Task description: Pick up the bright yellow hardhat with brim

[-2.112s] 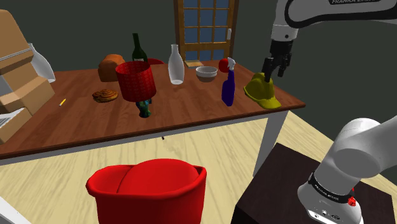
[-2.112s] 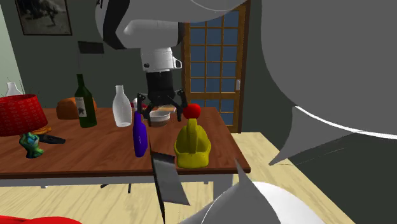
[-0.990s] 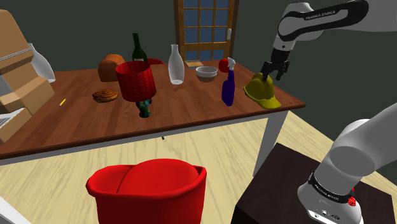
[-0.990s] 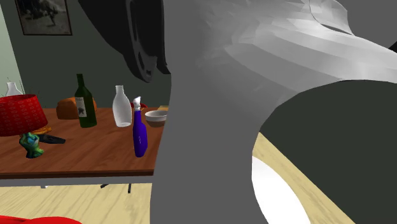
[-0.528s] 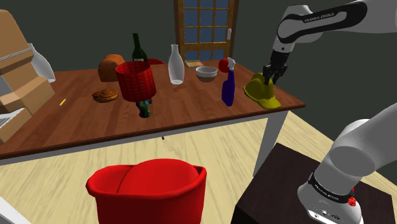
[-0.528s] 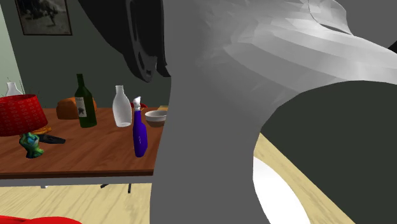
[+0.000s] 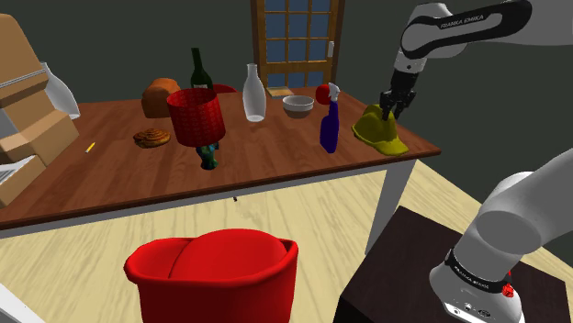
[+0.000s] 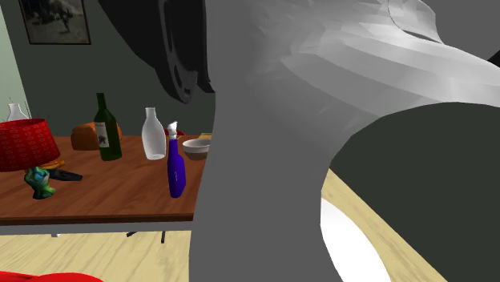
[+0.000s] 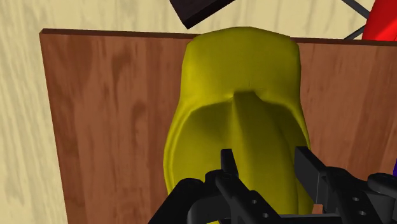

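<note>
Low over the yellow hardhat (image 7: 379, 131), the black gripper (image 7: 393, 111) is clasping the crown's ridge between its fingers. The hardhat is sitting on the wooden table (image 7: 275, 158), just beside the blue spray bottle (image 7: 329, 128), to the shoulder view's right of it.

The blue spray bottle (image 7: 330, 128) stands just beside the yellow hardhat (image 7: 379, 131) on the shoulder view's left — the nearest obstacle. Round the hardhat's other sides lies bare table (image 7: 275, 151) up to the corner edges — beyond them open floor (image 7: 303, 206)
</note>
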Robot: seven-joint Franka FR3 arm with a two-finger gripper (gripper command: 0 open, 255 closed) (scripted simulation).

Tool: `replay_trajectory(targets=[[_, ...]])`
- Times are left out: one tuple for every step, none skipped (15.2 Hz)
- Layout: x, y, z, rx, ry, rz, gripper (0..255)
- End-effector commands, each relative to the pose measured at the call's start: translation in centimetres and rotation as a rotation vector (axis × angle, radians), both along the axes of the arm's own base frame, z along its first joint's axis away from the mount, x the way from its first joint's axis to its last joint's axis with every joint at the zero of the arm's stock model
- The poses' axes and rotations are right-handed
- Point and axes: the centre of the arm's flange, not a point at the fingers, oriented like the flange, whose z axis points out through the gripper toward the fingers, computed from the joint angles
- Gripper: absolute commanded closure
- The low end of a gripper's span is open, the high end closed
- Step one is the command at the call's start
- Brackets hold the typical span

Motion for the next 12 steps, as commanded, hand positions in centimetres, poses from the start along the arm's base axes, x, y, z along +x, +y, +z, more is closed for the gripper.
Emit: replay_trajectory(targets=[[-0.1, 0.0, 1.1, -0.001, -0.001, 0.000, 255], [-0.1, 0.0, 1.7, -0.001, -0.001, 0.000, 255], [-0.1, 0.0, 2.2, -0.001, -0.001, 0.000, 255], [-0.1, 0.0, 2.7, -0.001, -0.001, 0.000, 255], [-0.1, 0.0, 3.2, -0.001, -0.001, 0.000, 255], [-0.1, 0.0, 3.8, -0.001, -0.001, 0.000, 255], [-0.1, 0.0, 4.3, -0.001, -0.001, 0.000, 255], [-0.1, 0.0, 4.8, -0.001, -0.001, 0.000, 255], [-0.1, 0.0, 5.4, -0.001, -0.001, 0.000, 255], [-0.1, 0.0, 5.9, -0.001, -0.001, 0.000, 255], [-0.1, 0.0, 6.4, -0.001, -0.001, 0.000, 255], [-0.1, 0.0, 6.9, -0.001, -0.001, 0.000, 255]])
